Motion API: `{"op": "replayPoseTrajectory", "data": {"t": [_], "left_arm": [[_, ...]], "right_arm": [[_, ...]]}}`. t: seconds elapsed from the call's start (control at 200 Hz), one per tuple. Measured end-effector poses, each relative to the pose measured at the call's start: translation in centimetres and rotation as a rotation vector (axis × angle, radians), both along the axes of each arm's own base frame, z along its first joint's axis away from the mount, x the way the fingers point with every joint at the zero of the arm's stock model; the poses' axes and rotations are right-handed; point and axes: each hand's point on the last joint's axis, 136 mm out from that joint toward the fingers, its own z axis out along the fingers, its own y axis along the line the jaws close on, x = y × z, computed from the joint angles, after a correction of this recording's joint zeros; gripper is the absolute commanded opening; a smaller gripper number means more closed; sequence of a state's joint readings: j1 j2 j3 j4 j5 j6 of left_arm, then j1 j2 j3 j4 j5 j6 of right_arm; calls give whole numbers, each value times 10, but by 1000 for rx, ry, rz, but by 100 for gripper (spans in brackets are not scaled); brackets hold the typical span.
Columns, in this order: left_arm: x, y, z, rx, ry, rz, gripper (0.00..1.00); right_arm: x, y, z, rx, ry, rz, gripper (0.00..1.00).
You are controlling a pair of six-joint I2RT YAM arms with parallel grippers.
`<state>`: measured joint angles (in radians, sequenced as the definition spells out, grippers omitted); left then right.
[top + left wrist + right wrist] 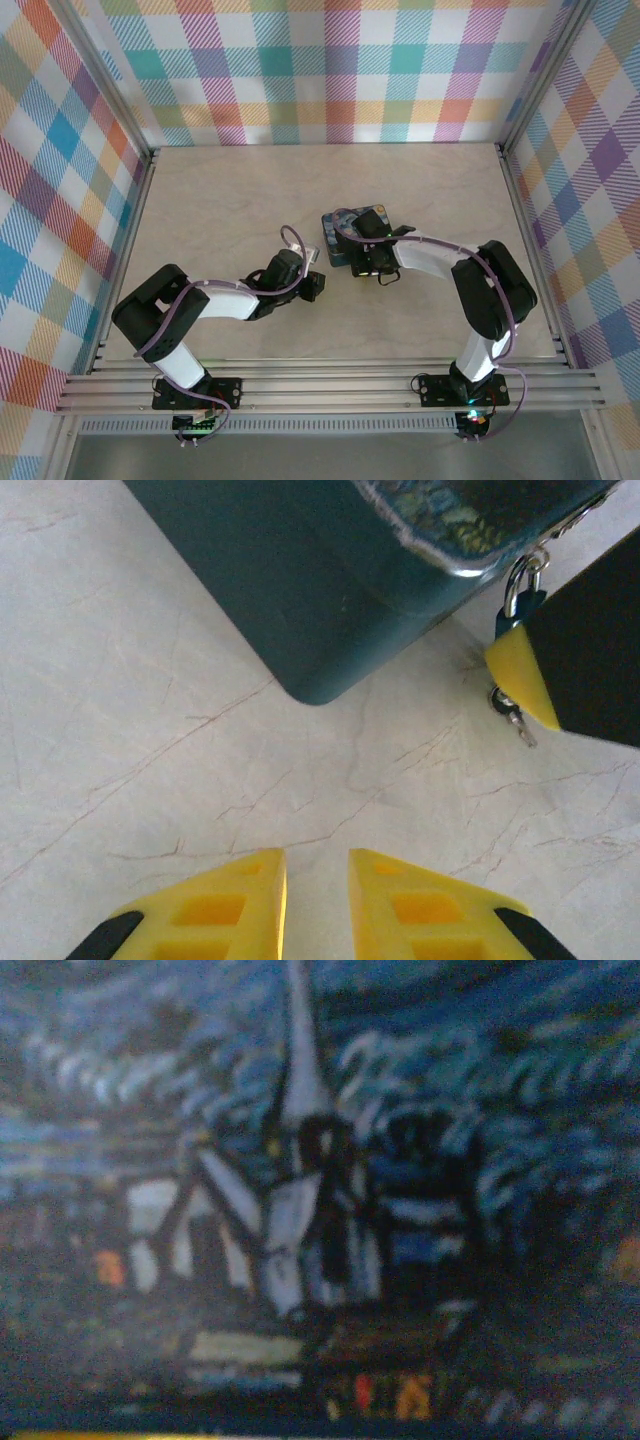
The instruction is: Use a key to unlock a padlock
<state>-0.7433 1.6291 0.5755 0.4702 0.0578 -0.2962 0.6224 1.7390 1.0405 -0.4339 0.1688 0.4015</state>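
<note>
The blue painted tin (352,232) lies mid-table; its dark corner (330,590) fills the top of the left wrist view. At the tin's edge hangs the small padlock (524,598) by its silvery shackle, its body mostly hidden behind a yellow finger (520,670) of my right gripper (378,262). A small key (510,718) pokes out below that finger. The right jaws stand about half open; the right wrist view is a blurred close-up of the tin's painted lid (300,1210). My left gripper (317,865) hovers over bare table just left of the tin, fingers slightly apart, holding nothing.
The pale marbled table (220,210) is fenced by plaid walls (60,200) and aluminium rails (330,385) along the near edge. Both arm bases sit at that near edge. Open tabletop lies to the left and behind the tin.
</note>
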Motion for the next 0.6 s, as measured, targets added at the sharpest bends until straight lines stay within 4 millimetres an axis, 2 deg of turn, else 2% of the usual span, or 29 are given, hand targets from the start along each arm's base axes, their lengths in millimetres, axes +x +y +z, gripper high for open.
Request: {"op": "replayPoseTrajectory", "data": {"t": [0.265, 0.425, 0.6], "left_arm": [[-2, 2, -3, 4, 7, 2, 23], [-2, 4, -3, 6, 2, 9, 22], [-3, 7, -6, 16, 4, 16, 22]], "right_arm": [[8, 5, 6, 0, -25, 19, 48], [9, 6, 0, -5, -15, 21, 43], [7, 5, -10, -18, 10, 18, 28]]}}
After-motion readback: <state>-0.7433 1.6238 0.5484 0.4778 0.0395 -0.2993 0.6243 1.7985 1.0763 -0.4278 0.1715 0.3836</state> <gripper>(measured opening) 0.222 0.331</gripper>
